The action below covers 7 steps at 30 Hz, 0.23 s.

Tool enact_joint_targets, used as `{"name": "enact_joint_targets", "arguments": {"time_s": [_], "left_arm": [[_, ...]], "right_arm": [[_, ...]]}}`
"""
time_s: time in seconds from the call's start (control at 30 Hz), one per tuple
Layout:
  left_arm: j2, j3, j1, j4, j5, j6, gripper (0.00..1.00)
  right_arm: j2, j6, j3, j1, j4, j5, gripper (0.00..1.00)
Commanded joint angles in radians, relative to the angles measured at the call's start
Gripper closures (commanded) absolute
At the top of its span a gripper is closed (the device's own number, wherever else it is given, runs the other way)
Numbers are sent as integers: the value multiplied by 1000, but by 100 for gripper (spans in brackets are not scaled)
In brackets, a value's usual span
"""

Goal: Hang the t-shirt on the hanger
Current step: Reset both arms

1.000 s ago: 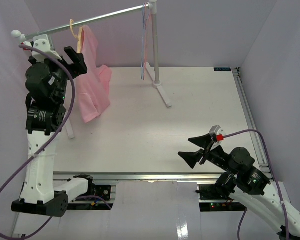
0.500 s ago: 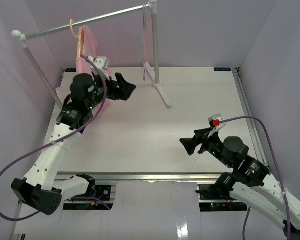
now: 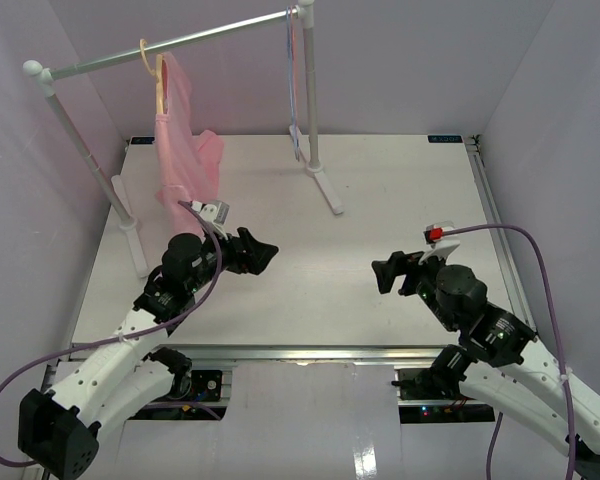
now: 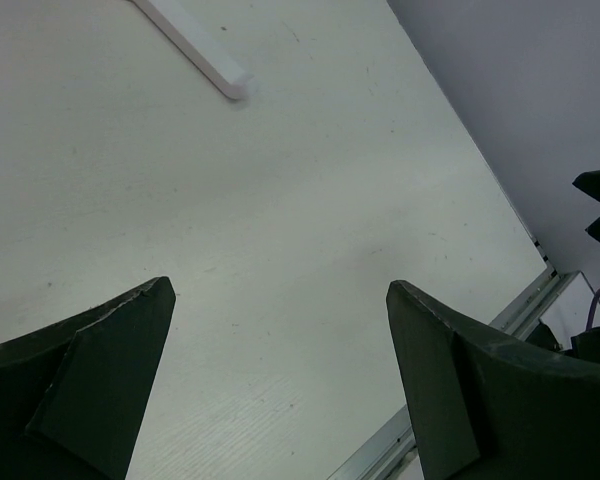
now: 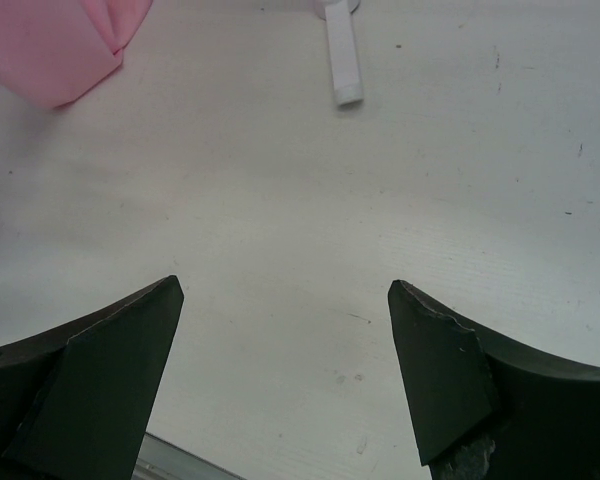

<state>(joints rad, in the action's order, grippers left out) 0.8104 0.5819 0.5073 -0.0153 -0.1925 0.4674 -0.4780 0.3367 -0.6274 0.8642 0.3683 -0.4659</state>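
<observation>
1. Since 0.5 s ago our L arm has swung away from the rack and back toward the near edge; the left gripper [image 3: 267, 254] [image 4: 280, 290] is now lower but still well above the table [image 3: 400, 190], well apart from the t-shirt [image 3: 185, 150].
2. L jaws are spread wide w/ nothing between them; the wrist view shows only bare tabletop in the gap.
3. The right gripper [image 3: 388, 272] [image 5: 285, 285] has shifted only a little, on the R side of the table. Its jaws are also wide apart and hold nothing.
4. T-shirt hangs on the hanger [image 3: 160, 85], whose hook sits over the rack's rail [image 3: 220, 36] near its L end. Pink cloth drapes down to about table level.
5. R wrist view catches the shirt's lower edge [image 5: 50, 45] at top left and a white rack foot [image 5: 345, 60] at top centre.
6. Thin hangers [image 3: 292, 80] hang by the rack's R post.
</observation>
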Motion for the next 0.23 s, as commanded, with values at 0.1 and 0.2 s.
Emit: {"name": "enact_joint_targets", "arguments": {"time_s": [0.1, 0.2], "left_arm": [[-27, -69, 49, 154, -50, 40, 2], [-26, -80, 72, 170, -60, 38, 2]], "right_arm": [[98, -30, 24, 1, -55, -10, 10], [105, -28, 20, 1, -47, -18, 10]]}}
